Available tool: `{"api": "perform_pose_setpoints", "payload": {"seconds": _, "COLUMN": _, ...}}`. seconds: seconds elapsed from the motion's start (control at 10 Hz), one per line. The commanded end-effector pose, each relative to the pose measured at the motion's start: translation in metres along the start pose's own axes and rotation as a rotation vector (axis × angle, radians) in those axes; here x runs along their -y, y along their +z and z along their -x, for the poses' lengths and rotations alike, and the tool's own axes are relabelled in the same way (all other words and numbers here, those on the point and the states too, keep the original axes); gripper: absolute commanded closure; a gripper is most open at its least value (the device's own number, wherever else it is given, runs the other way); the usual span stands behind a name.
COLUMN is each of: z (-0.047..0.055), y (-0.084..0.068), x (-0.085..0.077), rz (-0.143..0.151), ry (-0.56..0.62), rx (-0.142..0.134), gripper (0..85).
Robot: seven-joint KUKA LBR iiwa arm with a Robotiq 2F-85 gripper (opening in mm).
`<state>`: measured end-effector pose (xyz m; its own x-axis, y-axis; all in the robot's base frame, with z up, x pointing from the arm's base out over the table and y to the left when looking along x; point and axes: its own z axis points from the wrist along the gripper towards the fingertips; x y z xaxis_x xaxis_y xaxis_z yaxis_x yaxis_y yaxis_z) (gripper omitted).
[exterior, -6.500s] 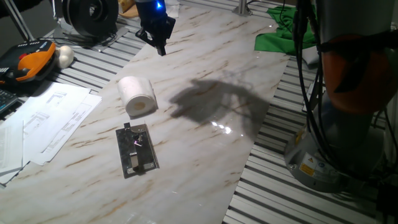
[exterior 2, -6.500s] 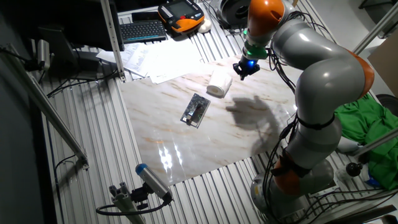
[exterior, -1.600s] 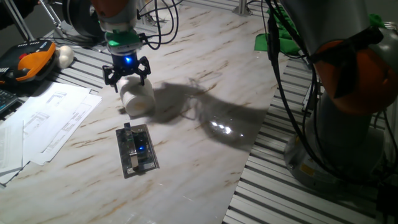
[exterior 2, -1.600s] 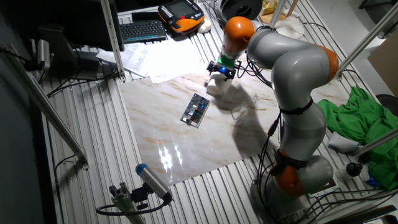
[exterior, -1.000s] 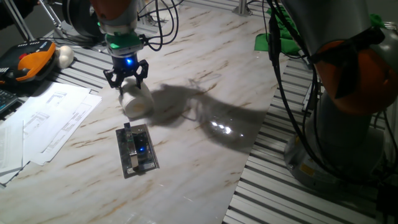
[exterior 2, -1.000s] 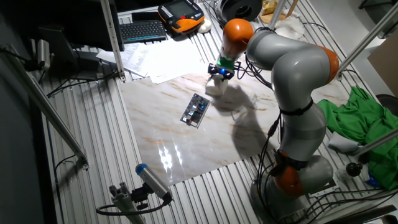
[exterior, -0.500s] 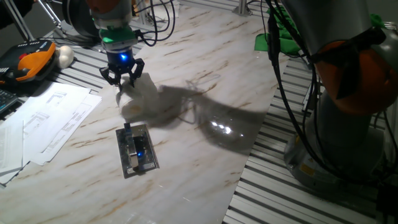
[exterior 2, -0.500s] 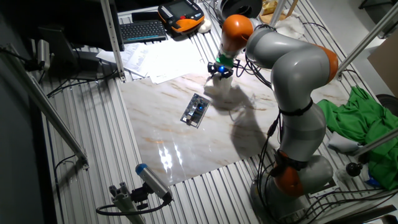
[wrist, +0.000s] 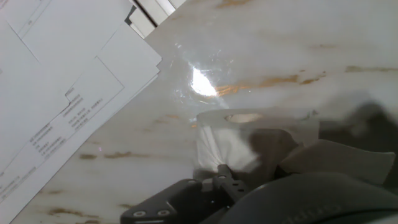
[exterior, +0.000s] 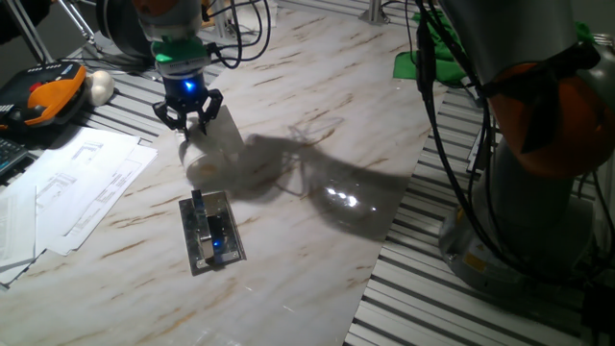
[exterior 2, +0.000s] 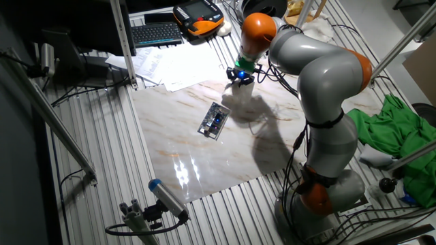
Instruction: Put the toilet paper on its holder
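gripper [exterior: 191,126]: fingers [exterior: 204,113] closed in on the toilet paper [exterior: 213,133], gripping it at its upper side; black fingers, blue light on the hand above them.
toilet paper: held in the fingers, blurred in one fixed view; whether its low side touches the desk [exterior: 317,192] cannot be told. In the hand view the white roll [wrist: 239,146] sits right in front of the fingers, the end with the tan core turned sideways.
holder [exterior: 211,232]: flat on the marble desk, nearer the camera than the roll in one fixed view, apart from it; shiny grey plate, dark bar along its middle, small blue glint on it. Also seen in the other fixed view [exterior 2: 215,120], below and left of the gripper [exterior 2: 240,77].
desk: marble-look top lying on a slatted metal surface; dark arm shadow right of the roll.
paper sheets [exterior: 67,187]: white printed pages left of the marble top, overlapping its edge; same sheets [wrist: 56,81] in the hand view.
white ball [exterior: 100,86]: on the slats at far left, beside an orange-and-black pendant [exterior: 43,96].
green cloth [exterior: 432,53]: at the far right edge of the desk.
arm: grey with orange joints [exterior 2: 259,28], reaches over the desk from the right.
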<state>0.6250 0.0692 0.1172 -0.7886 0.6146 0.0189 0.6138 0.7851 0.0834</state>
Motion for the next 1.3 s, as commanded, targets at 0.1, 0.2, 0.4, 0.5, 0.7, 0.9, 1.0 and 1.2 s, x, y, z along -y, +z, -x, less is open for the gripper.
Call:
{"api": "perform_pose_setpoints", "payload": {"seconds": 0.1, "z": -0.0017, "y": -0.0022, "x": 0.0009, "rz": 0.0, "ry": 0.007, "rx": -0.019, "gripper": 51.0}}
{"api": "perform_pose_setpoints", "payload": {"seconds": 0.2, "z": -0.0027, "y": -0.003, "x": 0.0013, "rz": 0.002, "ry": 0.009, "rx": -0.021, "gripper": 51.0}}
{"api": "perform_pose_setpoints", "payload": {"seconds": 0.4, "z": -0.0011, "y": -0.0023, "x": 0.0026, "rz": -0.006, "ry": 0.004, "rx": -0.02, "gripper": 51.0}}
{"api": "perform_pose_setpoints", "payload": {"seconds": 0.5, "z": -0.0006, "y": -0.002, "x": 0.0027, "rz": -0.009, "ry": 0.001, "rx": -0.023, "gripper": 51.0}}
{"api": "perform_pose_setpoints", "payload": {"seconds": 0.7, "z": -0.0006, "y": -0.002, "x": 0.0027, "rz": -0.02, "ry": 0.03, "rx": -0.034, "gripper": 51.0}}
{"api": "perform_pose_setpoints", "payload": {"seconds": 0.9, "z": -0.0006, "y": -0.002, "x": 0.0027, "rz": -0.028, "ry": 0.03, "rx": -0.053, "gripper": 51.0}}
{"api": "perform_pose_setpoints", "payload": {"seconds": 1.0, "z": -0.0006, "y": -0.002, "x": 0.0027, "rz": -0.027, "ry": 0.04, "rx": -0.068, "gripper": 51.0}}
{"api": "perform_pose_setpoints", "payload": {"seconds": 1.2, "z": -0.0006, "y": -0.002, "x": 0.0027, "rz": -0.026, "ry": 0.051, "rx": -0.089, "gripper": 51.0}}
